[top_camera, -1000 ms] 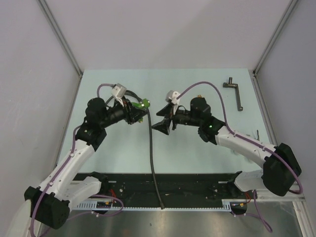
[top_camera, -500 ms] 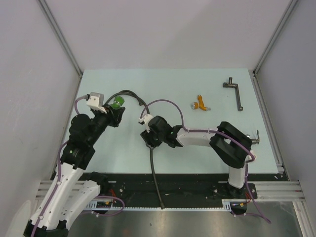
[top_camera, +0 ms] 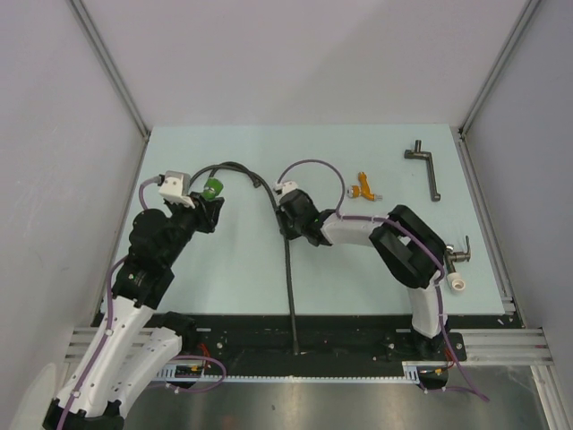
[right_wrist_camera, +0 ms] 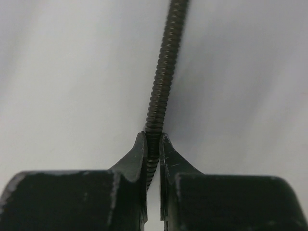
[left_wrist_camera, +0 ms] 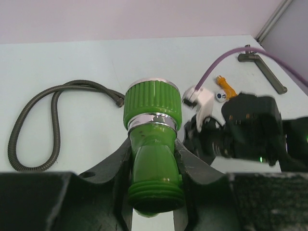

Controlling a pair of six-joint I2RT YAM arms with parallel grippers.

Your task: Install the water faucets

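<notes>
Surface: a pale green tabletop (top_camera: 224,269) is carrying everything.
Left claw (left_wrist_camera: 154,149): is clenching the bright green plastic faucet (left_wrist_camera: 153,120).
Right claw (right_wrist_camera: 153,144): is pinching the long black ribbed hose (right_wrist_camera: 166,62) between its tips.
Progress: apparently just beginning; neither faucet is joined to anything, and the small orange faucet (top_camera: 363,188) is lying untouched beyond the right claw.
Containers: none is showing.

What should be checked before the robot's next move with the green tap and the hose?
1. Left hand gripping the green faucet: ok.
2. Right hand shut on the hose: ok.
3. Hose end joined to the green faucet: not ok, it lies loose on the table.
4. Green faucet lined up with the hose end: not ok.
5. Orange faucet lying free, out of the way: ok.
</notes>
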